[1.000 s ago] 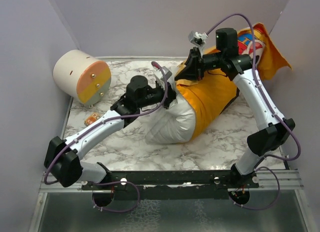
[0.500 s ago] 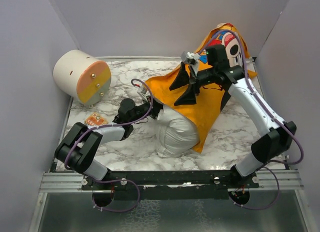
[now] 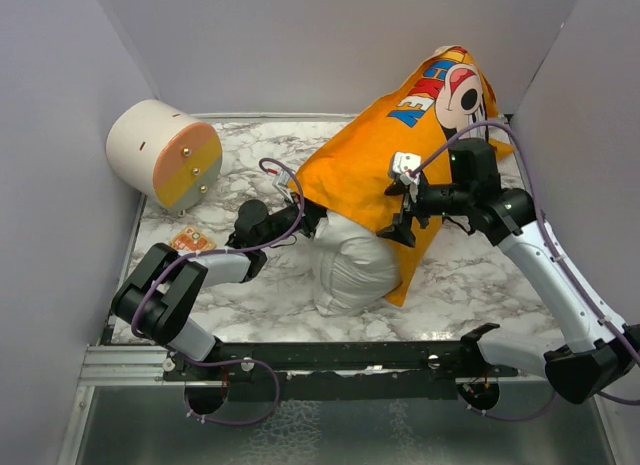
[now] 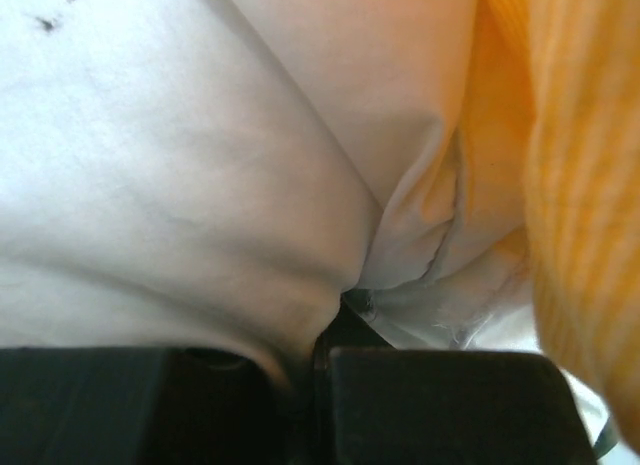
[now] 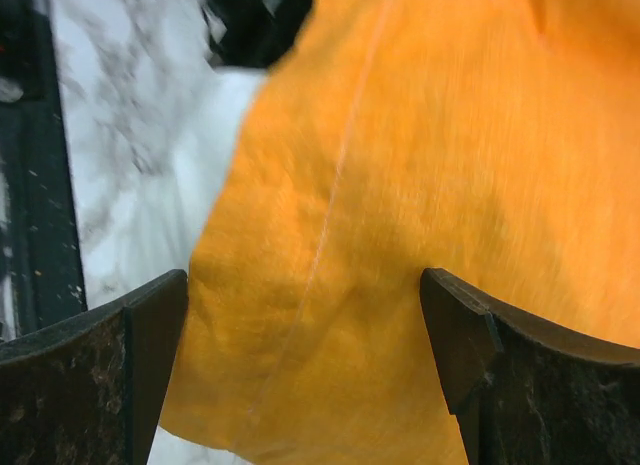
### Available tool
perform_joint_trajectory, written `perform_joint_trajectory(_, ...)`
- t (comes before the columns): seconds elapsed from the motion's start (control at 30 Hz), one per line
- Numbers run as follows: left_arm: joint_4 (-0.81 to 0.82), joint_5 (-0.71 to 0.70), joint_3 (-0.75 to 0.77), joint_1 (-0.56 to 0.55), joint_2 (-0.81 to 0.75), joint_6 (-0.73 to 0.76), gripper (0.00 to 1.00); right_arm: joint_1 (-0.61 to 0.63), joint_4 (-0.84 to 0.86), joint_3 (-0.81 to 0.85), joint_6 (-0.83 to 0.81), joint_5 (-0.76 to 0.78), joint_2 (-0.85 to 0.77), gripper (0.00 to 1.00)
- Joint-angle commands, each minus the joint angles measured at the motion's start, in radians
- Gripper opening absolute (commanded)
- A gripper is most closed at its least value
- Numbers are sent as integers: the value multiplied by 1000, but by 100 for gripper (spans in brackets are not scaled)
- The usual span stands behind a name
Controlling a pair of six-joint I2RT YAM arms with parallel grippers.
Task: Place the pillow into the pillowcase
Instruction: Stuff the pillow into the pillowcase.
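The white pillow (image 3: pixel 350 270) lies mid-table with its far end inside the orange pillowcase (image 3: pixel 365 170). The case rises toward the back right corner, its Mickey print (image 3: pixel 455 85) at the top. My left gripper (image 3: pixel 312 219) sits at the pillow's left side by the case's opening, shut on a fold of white pillow fabric (image 4: pixel 200 235); the orange case (image 4: pixel 570 185) shows at right. My right gripper (image 3: pixel 405 211) hovers open over the case's near side. In the right wrist view its fingertips (image 5: pixel 150 355) stand wide apart over the orange cloth (image 5: pixel 400 185), gripping nothing.
A cream-and-orange cylinder (image 3: pixel 165 153) lies at the back left. A small orange packet (image 3: pixel 190 239) is on the marble table near the left arm. Walls close in the back and both sides. A black rail (image 3: pixel 340 357) runs along the near edge.
My right gripper has opened, let go of the pillowcase and drawn back toward the near right. The case now covers more of the pillow. My left arm pulled in earlier, then held still.
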Motion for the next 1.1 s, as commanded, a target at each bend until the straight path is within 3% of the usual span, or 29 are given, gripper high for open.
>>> perform_joint_trajectory(0.0, 20, -6, 5, -8, 11, -3, 0, 2, 52, -108, 13, 268, -14, 100)
perform_joint_trajectory(0.1, 10, -6, 6, -10, 1, -1, 0, 2, 79, -154, 36, 287, -16, 98)
perform_joint_trajectory(0.17, 3, -6, 6, -12, -3, 2, 0, 2, 90, -165, 49, 304, -9, 90)
perform_joint_trajectory(0.27, -9, -3, 7, -12, -13, 9, 0, 2, 84, -155, 57, 292, 1, 68)
perform_joint_trajectory(0.4, -54, -6, 10, -13, -27, 46, 0, 2, 41, -95, 56, 212, -8, 28)
perform_joint_trajectory(0.5, -81, -3, 27, -13, -18, 73, 0, 2, -22, -52, 34, 80, 3, 13)
perform_joint_trajectory(0.63, -84, 17, 64, -10, 19, 84, 0, 2, -118, -34, -21, -175, 46, 12)
perform_joint_trajectory(0.73, -83, 30, 87, -10, 38, 87, 0, 2, -128, -32, -22, -162, 73, 16)
perform_joint_trajectory(0.87, -90, 37, 102, -10, 46, 96, 0, 3, -95, -42, 3, -82, 83, 4)
perform_joint_trajectory(1.07, -51, 53, 118, -10, 85, 71, 0, 13, -121, -10, -11, -319, 139, 0)
